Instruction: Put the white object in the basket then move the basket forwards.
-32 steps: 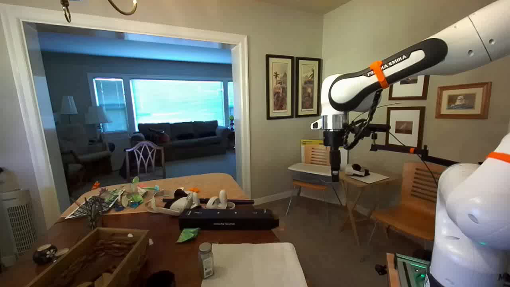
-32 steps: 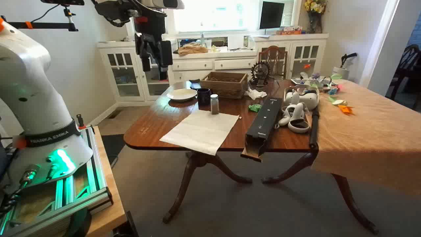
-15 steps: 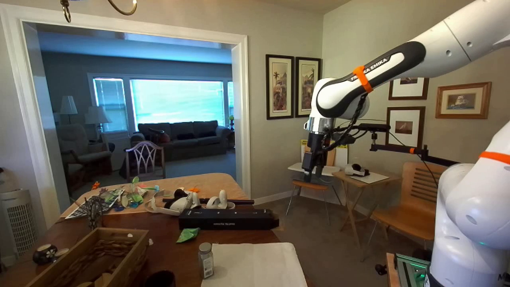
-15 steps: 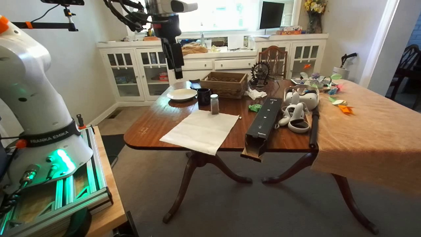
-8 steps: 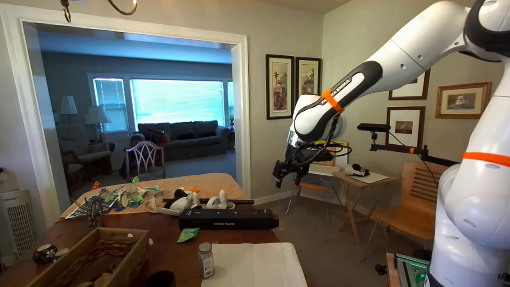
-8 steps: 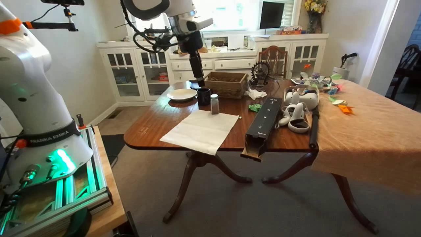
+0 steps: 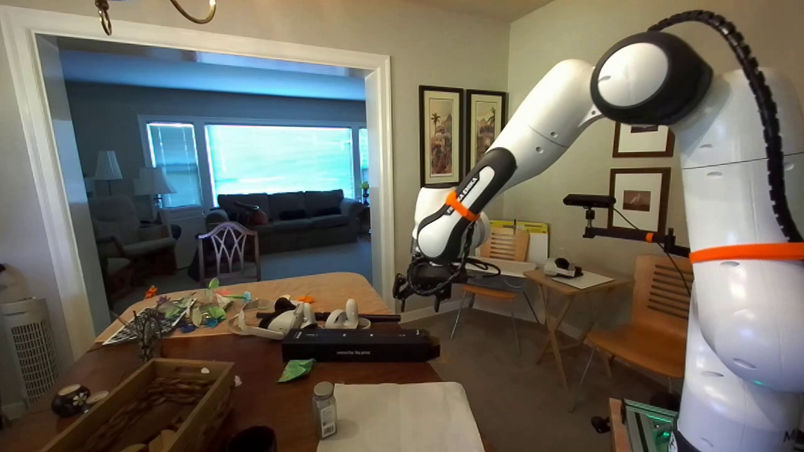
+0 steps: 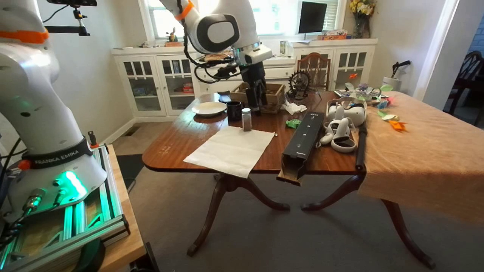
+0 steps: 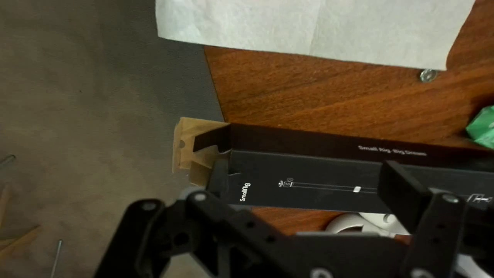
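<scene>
At near left in an exterior view sits the basket (image 7: pixel 217 400); farther right, the gripper (image 7: pixel 419 306) hangs spread wide, holding nothing.

I caught high gloss on the wooden tabletop (image 8: pixel 170 152), and at the right in an exterior view, the cloth (image 8: pixel 423 158) lay matt and soft-napped. The near sheet (image 8: pixel 230 151) looked papery, dull, creased! My gripper (image 7: pixel 419 307) read matt, the basket (image 8: pixel 275 100) rough and woven, the box (image 8: pixel 304 138) smooth card, its near flap (image 8: pixel 290 178) bare cardboard.
</scene>
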